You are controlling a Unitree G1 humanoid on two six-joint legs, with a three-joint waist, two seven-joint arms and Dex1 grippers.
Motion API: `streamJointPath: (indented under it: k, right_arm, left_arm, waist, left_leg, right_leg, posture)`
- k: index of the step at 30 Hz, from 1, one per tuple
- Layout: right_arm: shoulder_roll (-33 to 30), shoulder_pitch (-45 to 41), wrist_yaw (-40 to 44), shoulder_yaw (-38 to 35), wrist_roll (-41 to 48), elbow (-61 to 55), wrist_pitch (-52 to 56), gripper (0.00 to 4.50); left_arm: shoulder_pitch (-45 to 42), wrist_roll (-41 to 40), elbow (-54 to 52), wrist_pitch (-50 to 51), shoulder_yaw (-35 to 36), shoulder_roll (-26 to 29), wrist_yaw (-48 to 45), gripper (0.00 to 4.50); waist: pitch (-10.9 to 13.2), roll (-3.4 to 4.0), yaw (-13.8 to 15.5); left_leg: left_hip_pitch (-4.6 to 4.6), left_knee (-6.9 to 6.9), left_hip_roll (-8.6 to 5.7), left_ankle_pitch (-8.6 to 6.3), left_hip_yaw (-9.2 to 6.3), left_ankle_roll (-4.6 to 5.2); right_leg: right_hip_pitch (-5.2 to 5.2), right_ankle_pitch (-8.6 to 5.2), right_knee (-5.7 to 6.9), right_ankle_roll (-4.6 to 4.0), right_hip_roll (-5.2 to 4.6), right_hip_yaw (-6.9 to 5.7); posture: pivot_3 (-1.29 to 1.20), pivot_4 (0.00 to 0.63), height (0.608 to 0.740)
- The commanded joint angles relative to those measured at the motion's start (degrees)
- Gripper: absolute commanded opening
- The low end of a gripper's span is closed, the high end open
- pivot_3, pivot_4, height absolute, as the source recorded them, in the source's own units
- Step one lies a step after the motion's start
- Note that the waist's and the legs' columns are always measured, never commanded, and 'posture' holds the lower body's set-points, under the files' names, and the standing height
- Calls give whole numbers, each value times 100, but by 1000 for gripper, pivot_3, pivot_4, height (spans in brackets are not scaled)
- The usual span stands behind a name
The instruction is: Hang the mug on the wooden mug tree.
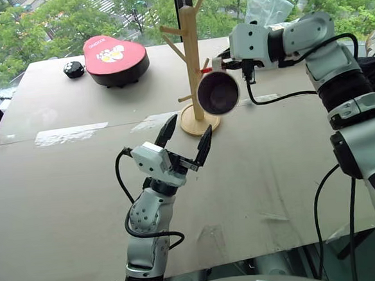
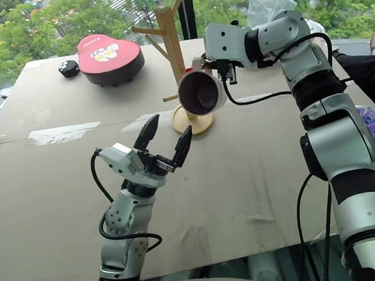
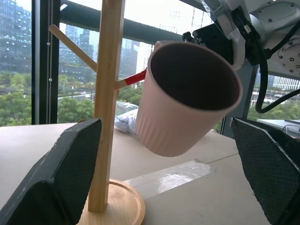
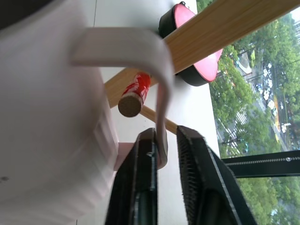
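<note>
The mug [image 1: 217,92], white outside and dark inside, hangs tilted beside the wooden mug tree [image 1: 191,56] with its mouth towards me. In the right wrist view the red-tipped peg [image 4: 136,93] pokes through the mug's handle loop [image 4: 140,42]. My right gripper [image 4: 164,133] stands slightly open around the lower part of the handle, with a gap on one side. My left gripper [image 1: 188,131] is wide open and holds nothing. It sits above the table in front of the tree's round base [image 1: 199,123] and points up at the mug [image 3: 187,98].
A black heart-shaped box with a red lid [image 1: 115,59] and a small black round thing [image 1: 74,69] sit at the table's far left. A clear plastic bag [image 1: 265,9] lies behind my right arm. The table's far edge [image 1: 53,60] meets a window.
</note>
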Motion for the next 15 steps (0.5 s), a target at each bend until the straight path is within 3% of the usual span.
streamJointPath:
  k: [1, 5, 6, 11, 15]
  right_arm:
    - [-13, -307, -96, -152, -21, -21, -66, 2356]
    - [-76, -363, -308, -197, -102, 178, -61, 4238]
    - [-100, -364, -381, -223, -107, 230, -40, 4481]
    - [-223, -25, -95, -533, 307, 249, 528, 4481]
    - [-336, 1205, 463, -1151, 1238, -652, 1597, 4481]
  left_arm:
    - [-45, -3, -141, -131, -18, -17, 46, 4500]
    - [-33, -21, -143, -112, -35, -5, 53, 4500]
    - [-24, -21, -142, -99, -36, 13, 43, 4500]
    - [30, -134, -91, 84, 123, 286, -86, 4500]
    - [357, -197, -56, 490, 276, 776, -250, 4500]
  waist:
    - [0, 0, -32]
    - [0, 0, -45]
    - [0, 0, -41]
    - [-1, 0, -38]
    - [-10, -7, -25]
  left_leg:
    - [0, 0, 0, 0, 0, 0]
    - [1, 0, 0, 0, 0, 0]
    - [1, 1, 0, 0, 0, 0]
    - [0, 4, -1, 0, 0, 0]
    - [0, 4, 0, 0, -5, 0]
  right_leg:
    - [0, 0, 1, 0, 0, 0]
    - [-1, 0, 3, 0, 0, 1]
    - [-1, 0, 4, 0, 0, 1]
    - [0, 0, 5, 0, 0, 1]
    - [4, 0, 5, -1, -1, -3]
  posture:
    - [0, 150, 740]
    - [0, 150, 740]
    - [0, 150, 740]
    - [0, 150, 740]
    - [0, 150, 740]
